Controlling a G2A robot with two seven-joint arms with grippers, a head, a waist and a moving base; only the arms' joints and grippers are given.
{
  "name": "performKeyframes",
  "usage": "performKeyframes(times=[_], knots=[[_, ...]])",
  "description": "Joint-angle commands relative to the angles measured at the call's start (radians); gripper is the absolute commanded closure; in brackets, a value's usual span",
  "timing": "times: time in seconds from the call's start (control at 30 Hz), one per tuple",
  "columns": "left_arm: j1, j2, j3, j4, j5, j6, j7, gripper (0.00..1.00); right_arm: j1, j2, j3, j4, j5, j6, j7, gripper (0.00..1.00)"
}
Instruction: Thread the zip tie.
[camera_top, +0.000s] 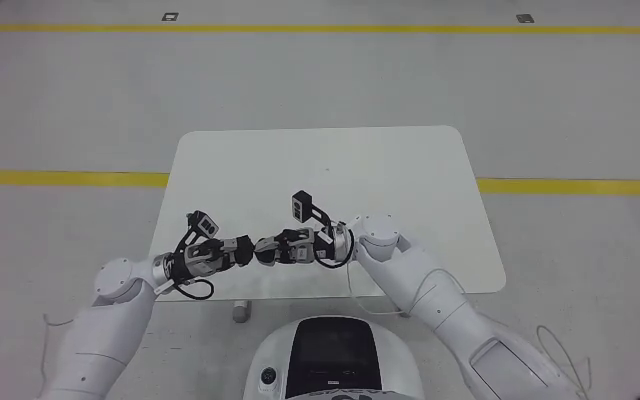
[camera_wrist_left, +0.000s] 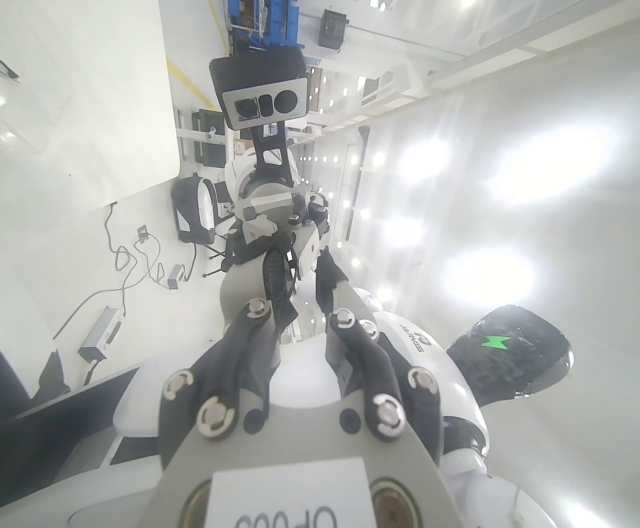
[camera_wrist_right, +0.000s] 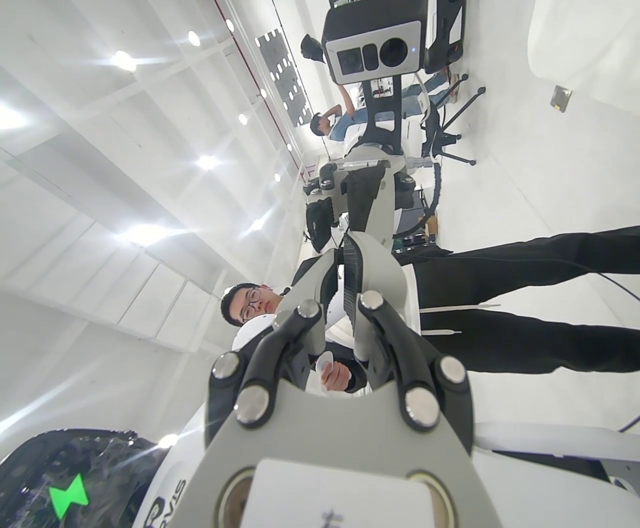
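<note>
Zip tie (camera_wrist_left: 288, 282) is the tiniest thing going here, so we're saving the details for the end.

Biggest is the grey floor (camera_top: 90, 100), with a yellow line (camera_top: 80, 178) running across it well beyond both grippers. Next is the white table (camera_top: 400, 170). Most of it stretches out past the grippers, and its near edge sits right under them.

The left gripper (camera_top: 250, 253) and right gripper (camera_top: 270, 249) are nose to nose above that near edge. They're so close that from the top view we can't tell whether they touch.

Each wrist has a small black camera box on a stalk just behind its gripper: the left wrist camera (camera_top: 203, 222) and the right wrist camera (camera_top: 302, 206).

In the left wrist view, the left gripper's fingers (camera_wrist_left: 327, 280) stand slightly spread, with a slim gap between them. In the right wrist view, the right gripper's fingers (camera_wrist_right: 367, 260) are pressed close together. If anything's between them, it's too thin for us to make out.

As for the tie, we think it's between the right gripper's closed fingers. But we can't swear to it.
</note>
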Motion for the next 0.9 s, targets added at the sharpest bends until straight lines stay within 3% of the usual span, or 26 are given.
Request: performKeyframes(times=[0.0,0.1,0.2,0.23,0.27,0.3,0.6,0.67,0.87], knots=[[0.002,0.001,0.0,-0.001,0.0,-0.001,-0.001,0.91,-0.001,0.0,0.0,-0.001,0.0,0.0,-0.002,1.0],[0.005,0.002,0.001,-0.002,0.002,-0.003,-0.002,1.0,-0.003,0.001,-0.001,-0.004,-0.001,0.002,-0.004,1.0],[0.008,0.003,0.001,-0.003,0.002,-0.004,-0.002,1.0,-0.005,0.003,-0.001,-0.008,-0.004,0.006,-0.01,1.0],[0.008,0.004,0.0,-0.002,0.001,-0.005,-0.002,1.0,-0.007,0.003,0.001,-0.01,-0.003,0.006,-0.013,0.65],[0.009,0.004,-0.001,-0.002,0.0,-0.006,-0.003,1.0,-0.009,0.004,0.003,-0.012,-0.002,0.007,-0.015,0.04],[0.009,0.005,-0.002,-0.002,-0.001,-0.006,-0.003,1.0,-0.011,0.006,0.008,-0.016,-0.001,0.006,-0.018,0.0],[0.017,0.009,-0.014,0.0,-0.016,-0.013,-0.007,1.0,-0.055,0.035,0.082,-0.084,-0.021,-0.009,-0.046,0.0],[0.017,0.009,-0.013,0.0,-0.017,-0.012,-0.01,1.0,-0.068,0.039,0.095,-0.104,-0.036,-0.042,-0.089,0.0],[0.02,0.012,-0.008,-0.023,0.0,-0.002,-0.032,1.0,-0.07,0.039,0.096,-0.105,-0.037,-0.047,-0.095,0.0]])
